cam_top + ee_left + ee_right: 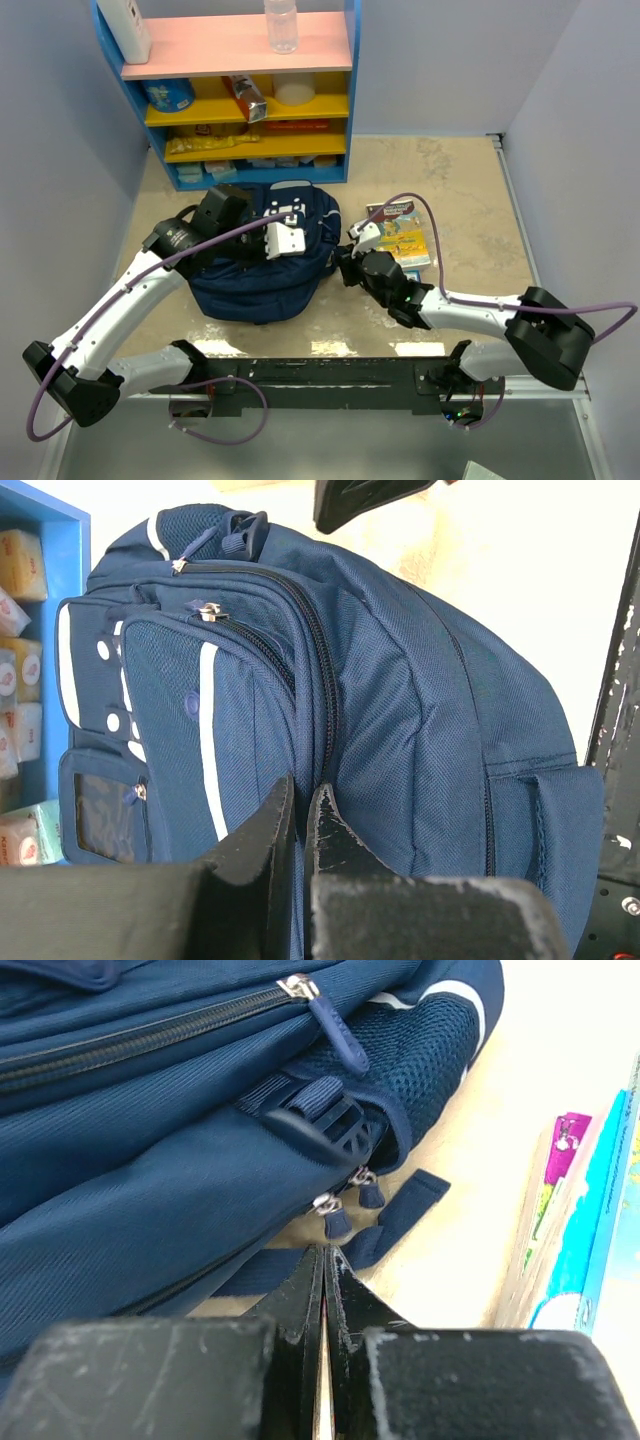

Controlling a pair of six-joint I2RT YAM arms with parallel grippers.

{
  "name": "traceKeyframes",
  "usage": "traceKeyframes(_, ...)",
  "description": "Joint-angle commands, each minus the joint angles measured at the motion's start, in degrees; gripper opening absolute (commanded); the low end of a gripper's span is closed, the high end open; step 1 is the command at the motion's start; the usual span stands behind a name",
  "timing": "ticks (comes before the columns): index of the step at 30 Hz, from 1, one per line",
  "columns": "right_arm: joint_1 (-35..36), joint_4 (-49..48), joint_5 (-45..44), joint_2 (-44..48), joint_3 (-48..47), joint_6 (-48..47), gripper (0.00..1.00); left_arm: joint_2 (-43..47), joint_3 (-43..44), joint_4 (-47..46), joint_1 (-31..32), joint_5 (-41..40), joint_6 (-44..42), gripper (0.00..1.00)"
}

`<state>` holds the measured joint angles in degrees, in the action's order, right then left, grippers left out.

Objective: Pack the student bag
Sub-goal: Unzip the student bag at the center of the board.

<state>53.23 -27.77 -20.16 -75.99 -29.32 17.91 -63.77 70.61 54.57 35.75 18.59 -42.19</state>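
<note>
Closest to me, the right pincer (pixel 324 1252) is squeezed fully together with nothing in it; it sits low over the tabletop (pixel 470 190), nosed up to the side of the student bag (pixel 255 285), just short of two little zip pulls (pixel 335 1218) and a loose strap end (pixel 405 1205). The left pincer (pixel 302 792) is over the bag's front, fingers (pixel 262 825) nearly together with only a sliver between them; honestly I can't tell from the wrist cam whether any fabric is caught in there. The bag itself lies flat, front side up, a bit left of centre, between the two arms and the shelf; zips look done up from where I'm watching. Just to its right, near the right pincer, a couple of colourful books (pixel 405 238) lie on the tabletop, apart from the bag. Past all that, against the back wall, is the blue shelf unit (pixel 352 90) with a clear bottle (pixel 281 25) on its pink top board.
</note>
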Motion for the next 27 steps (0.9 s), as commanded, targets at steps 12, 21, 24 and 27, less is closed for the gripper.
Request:
traceKeyframes(12, 0.82, -7.02, -4.27, -3.55, 2.26, 0.64, 0.51, 0.31, 6.82, -1.92, 0.11, 2.15, 0.53, 0.0)
traceKeyframes(21, 0.82, -12.22, -6.2, -10.94, -2.76, -1.04, 0.41, 0.22, 8.23, -0.78, 0.11, 1.54, 0.53, 0.0)
traceKeyframes(24, 0.91, -12.75, -5.77, -11.11, -3.29, -0.51, 0.38, 0.05, 8.05, -0.78, 0.02, 1.45, 0.62, 0.0)
traceKeyframes(27, 1.35, -13.71, -5.77, -10.76, -2.85, -0.07, 0.38, -0.04, 7.97, -0.95, 0.11, 1.54, 0.53, 0.0)
